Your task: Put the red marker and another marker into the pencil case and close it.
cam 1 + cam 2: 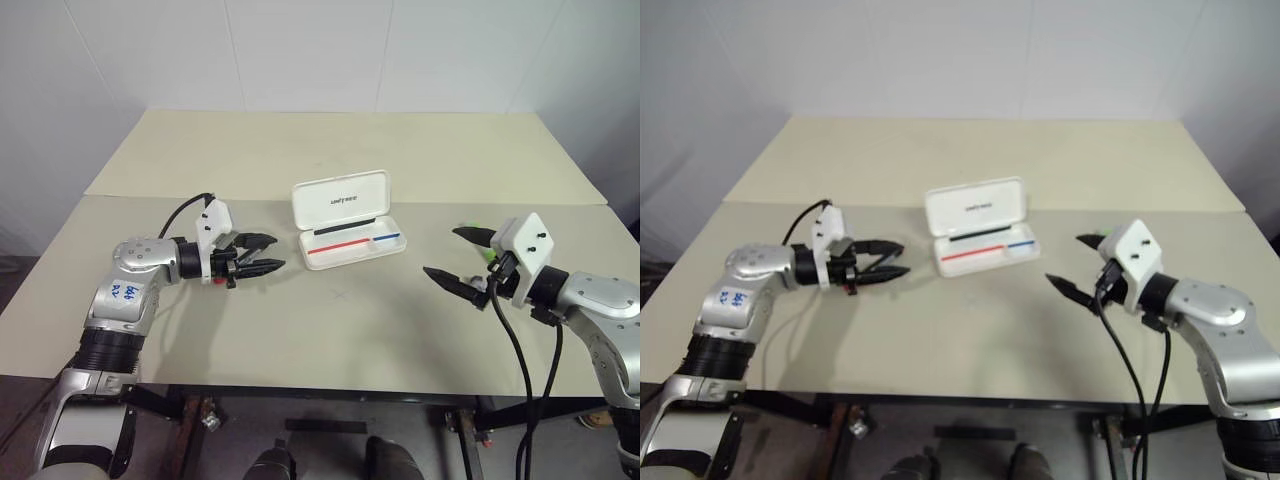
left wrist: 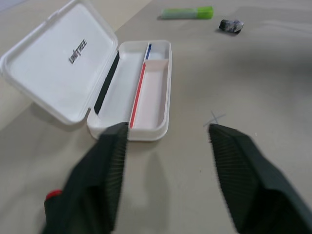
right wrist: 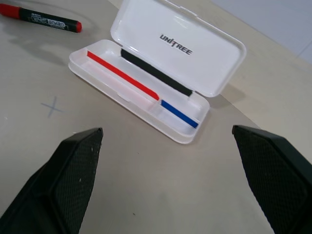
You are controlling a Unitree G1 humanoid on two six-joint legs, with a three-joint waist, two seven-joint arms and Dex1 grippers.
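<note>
From the head, the pencil case (image 1: 349, 222) lies open at the middle of the tabletop (image 1: 300, 330), its lid (image 1: 340, 199) tilted up on the far side and a red-and-blue stripe (image 1: 352, 243) running along the tray. The left hand (image 1: 262, 254) hovers just left of the case, fingers pointing right toward it and parted with nothing between them. A bit of the red marker (image 1: 217, 282) peeks out beneath that hand, on the tabletop. The right hand (image 1: 458, 256) hangs to the right of the case, fingers spread wide and empty; a speck of green, another marker (image 1: 487, 254), shows just behind it.

Left wrist view: two black fingers (image 2: 100, 180) stand apart, holding nothing. Beyond them the open case (image 2: 146, 105) rests flat, black lettering on its lid. Farther on lies the lime-green marker (image 2: 187, 12), with a small dark grey lump (image 2: 230, 25) just beside it, not touching. A red tip of the red marker (image 2: 53, 195) shows by one finger. A faint cross mark (image 2: 214, 118) is on the tabletop near the case.

Right wrist view: the fingers (image 3: 66, 183) are spread wide with nothing between them. The open case (image 3: 146, 92) lies ahead, and the red marker (image 3: 41, 18) lies on the tabletop beyond it, well apart from the case.
</note>
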